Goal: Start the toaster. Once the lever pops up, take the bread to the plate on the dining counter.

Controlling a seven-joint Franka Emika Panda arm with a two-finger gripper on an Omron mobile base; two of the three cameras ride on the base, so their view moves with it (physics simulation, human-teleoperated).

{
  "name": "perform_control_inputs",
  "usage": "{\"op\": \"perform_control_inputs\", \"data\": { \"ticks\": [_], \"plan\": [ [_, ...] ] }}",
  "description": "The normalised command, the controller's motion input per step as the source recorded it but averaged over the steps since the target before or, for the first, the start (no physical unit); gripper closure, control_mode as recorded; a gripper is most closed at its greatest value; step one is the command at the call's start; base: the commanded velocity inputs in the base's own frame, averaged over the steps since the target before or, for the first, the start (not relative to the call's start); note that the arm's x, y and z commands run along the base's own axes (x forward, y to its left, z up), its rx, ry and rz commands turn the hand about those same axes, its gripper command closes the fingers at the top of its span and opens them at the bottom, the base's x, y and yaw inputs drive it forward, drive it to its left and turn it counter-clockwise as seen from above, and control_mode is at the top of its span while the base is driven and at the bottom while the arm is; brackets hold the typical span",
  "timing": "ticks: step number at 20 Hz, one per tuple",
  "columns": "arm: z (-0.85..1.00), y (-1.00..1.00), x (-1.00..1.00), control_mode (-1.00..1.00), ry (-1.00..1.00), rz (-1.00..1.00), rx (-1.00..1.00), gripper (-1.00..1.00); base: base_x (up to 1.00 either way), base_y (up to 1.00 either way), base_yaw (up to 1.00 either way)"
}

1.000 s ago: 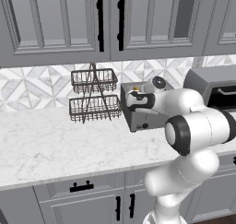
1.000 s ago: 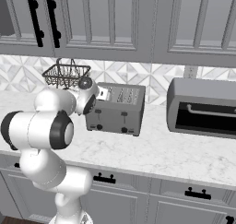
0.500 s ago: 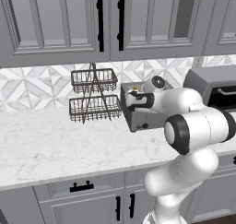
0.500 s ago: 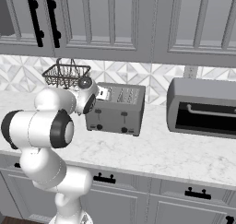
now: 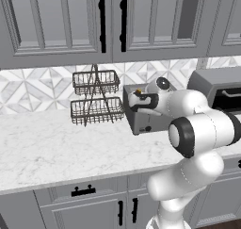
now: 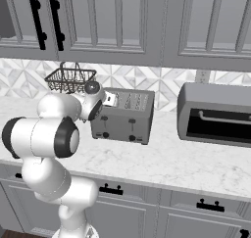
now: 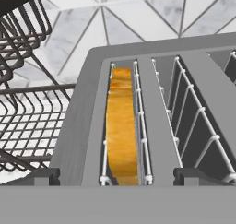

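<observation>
The grey toaster (image 6: 125,117) stands on the marble worktop against the tiled wall, partly behind my arm in the left base view (image 5: 139,122). From the hand view I look down on the toaster (image 7: 83,126) and its slots. The orange-yellow bread (image 7: 121,131) sits upright in the left slot, and a speck of the bread (image 5: 138,91) shows at the toaster's top. My gripper (image 7: 120,176) hovers just above the toaster's top, open, one fingertip on each side of the bread slot. The gripper (image 6: 104,101) holds nothing. Dark knobs (image 6: 131,137) dot the front face; the lever is too small to tell apart.
A two-tier wire basket rack (image 5: 96,98) stands just left of the toaster, close to my hand (image 7: 23,103). A large grey microwave (image 6: 215,114) sits to the toaster's right. Upper cabinets hang overhead. Bare worktop (image 5: 56,143) stretches left and in front.
</observation>
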Motion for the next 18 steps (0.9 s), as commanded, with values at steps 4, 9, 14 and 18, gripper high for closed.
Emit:
{"op": "perform_control_inputs", "data": {
  "ticks": [4,9,14,18],
  "plan": [
    [0.01,0.00,0.00,-1.00,0.00,0.00,0.00,-1.00,0.00,0.00,0.00],
    [0.02,0.00,0.00,-1.00,0.00,0.00,0.00,-1.00,0.00,0.00,0.00],
    [0.09,0.00,0.00,-1.00,0.00,0.00,0.00,-1.00,0.00,0.00,0.00],
    [0.08,0.00,0.00,-1.00,0.00,0.00,0.00,-1.00,0.00,0.00,0.00]
  ]
}}
